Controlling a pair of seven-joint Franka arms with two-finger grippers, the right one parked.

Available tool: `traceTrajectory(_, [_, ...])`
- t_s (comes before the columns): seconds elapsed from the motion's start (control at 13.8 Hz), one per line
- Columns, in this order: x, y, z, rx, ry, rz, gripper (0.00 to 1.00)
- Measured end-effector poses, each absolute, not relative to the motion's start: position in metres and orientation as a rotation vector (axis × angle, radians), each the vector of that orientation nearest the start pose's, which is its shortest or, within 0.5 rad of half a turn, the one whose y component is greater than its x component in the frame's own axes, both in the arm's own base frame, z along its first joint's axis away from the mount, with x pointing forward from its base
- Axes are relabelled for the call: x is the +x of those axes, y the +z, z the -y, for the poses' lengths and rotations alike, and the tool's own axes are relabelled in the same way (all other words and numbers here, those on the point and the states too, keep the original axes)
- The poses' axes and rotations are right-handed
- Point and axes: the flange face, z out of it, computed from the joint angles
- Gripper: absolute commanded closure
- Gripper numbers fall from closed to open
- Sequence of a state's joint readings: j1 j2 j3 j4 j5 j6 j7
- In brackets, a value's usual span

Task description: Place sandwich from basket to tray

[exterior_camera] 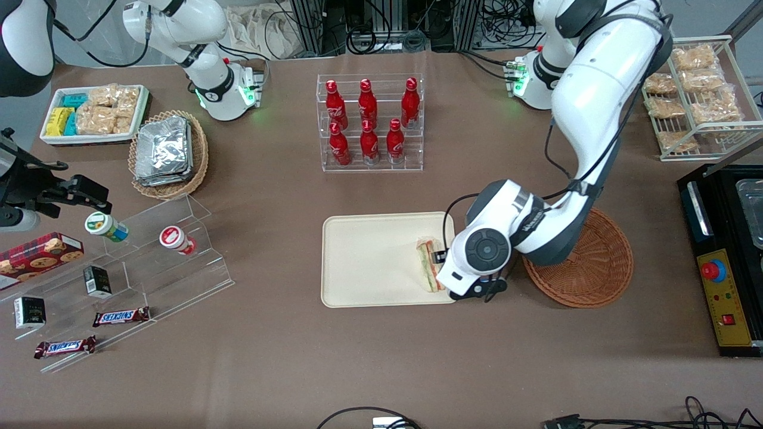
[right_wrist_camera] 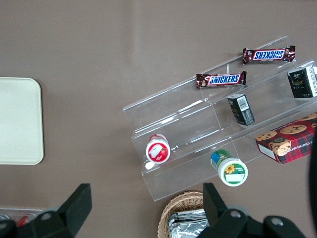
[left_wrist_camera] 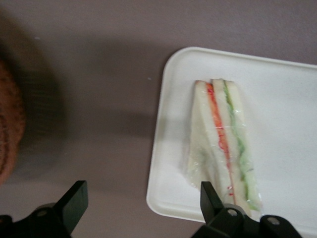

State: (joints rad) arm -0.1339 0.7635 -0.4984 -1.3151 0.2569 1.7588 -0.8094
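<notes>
The sandwich [left_wrist_camera: 223,148] is lying flat on the tray [exterior_camera: 369,262], a triangular wedge of white bread wrapped in clear film, showing an orange-red stripe of filling beside a green one running the length of its cut face. It is sitting close to the tray's edge at the working arm's end, just inside the rounded rim, with bare cream plastic spreading away from it toward the parked arm's end. The gripper [left_wrist_camera: 141,198] is hanging above that same edge of the tray, its two black fingers [left_wrist_camera: 74,201] standing wide apart with nothing between them. One finger is hovering over the brown table between tray and basket [exterior_camera: 587,268]; the other is overlapping the near corner of the sandwich in the wrist view, though whether it is touching the wrapping cannot be told. In the front view the arm's wrist is covering part of the sandwich [exterior_camera: 428,265], leaving only its layered strip peeking out. The reddish-brown woven basket is resting on the table just beside the tray, partly hidden under the arm.
</notes>
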Motion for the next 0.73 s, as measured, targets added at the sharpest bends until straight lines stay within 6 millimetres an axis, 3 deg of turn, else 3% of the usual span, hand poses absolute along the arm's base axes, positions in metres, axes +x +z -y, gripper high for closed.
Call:
traceTrajectory(0.29, [0.597,0.339,0.305,-2.999,0.275,0.291,0.00])
traceTrajectory(0.58, [0.537,0.362,0.273,-2.954,0.147,0.310,0.00])
traceTrajectory(0.73, [0.535,0.387,0.249,-2.965,0.123,0.411,0.00])
